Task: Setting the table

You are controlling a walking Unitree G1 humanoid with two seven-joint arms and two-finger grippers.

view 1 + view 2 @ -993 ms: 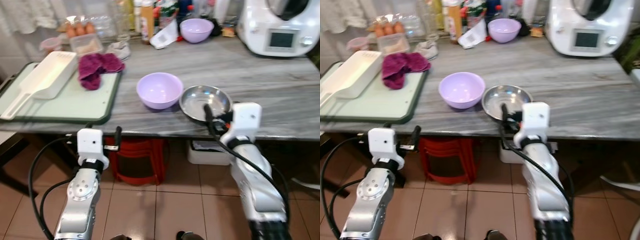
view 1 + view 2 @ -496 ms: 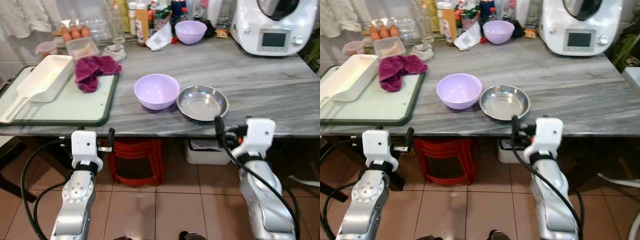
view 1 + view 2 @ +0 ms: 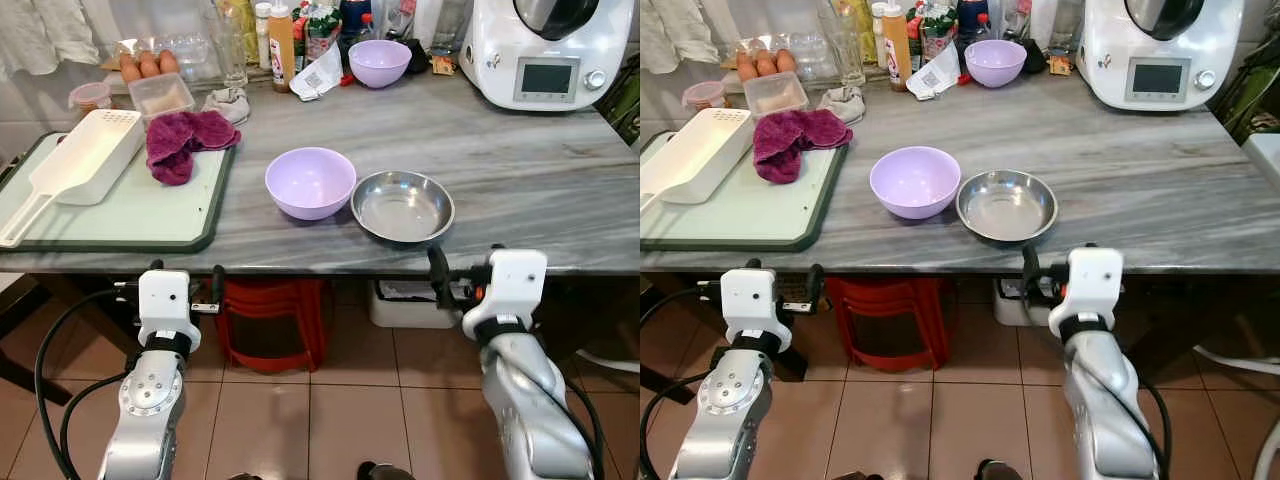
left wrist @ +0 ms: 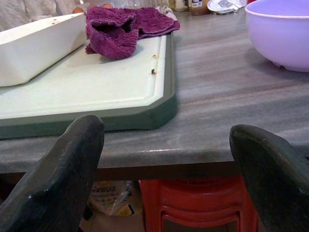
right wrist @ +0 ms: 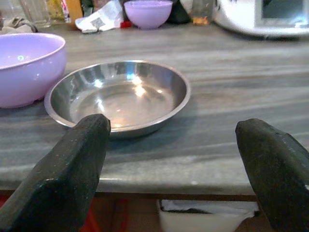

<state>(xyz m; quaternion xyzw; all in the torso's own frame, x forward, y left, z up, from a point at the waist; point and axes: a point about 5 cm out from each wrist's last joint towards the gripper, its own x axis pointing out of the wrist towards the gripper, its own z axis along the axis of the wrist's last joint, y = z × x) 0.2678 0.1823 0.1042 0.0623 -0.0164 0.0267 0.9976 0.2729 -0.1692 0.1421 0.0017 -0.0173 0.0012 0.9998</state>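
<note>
head views: both arms bent, raised just below the counter [image 3: 520,190] edge. the steel bowl [image 3: 402,206] sits upright near the edge, beside the purple bowl [image 3: 310,182]. wrist views: left tool [image 4: 164,169] wide, empty; right tool [image 5: 174,169] wide, facing the steel bowl.

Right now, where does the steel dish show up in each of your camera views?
Left eye view: steel dish at table centre, right of the near lavender bowl.
Right eye view: same spot, near the front edge.
Left wrist view: dish not in it; the lavender bowl sits at the frame's edge.
Right wrist view: dish straight ahead between the open fingers.
Shared landmark: the lavender bowl.
</note>
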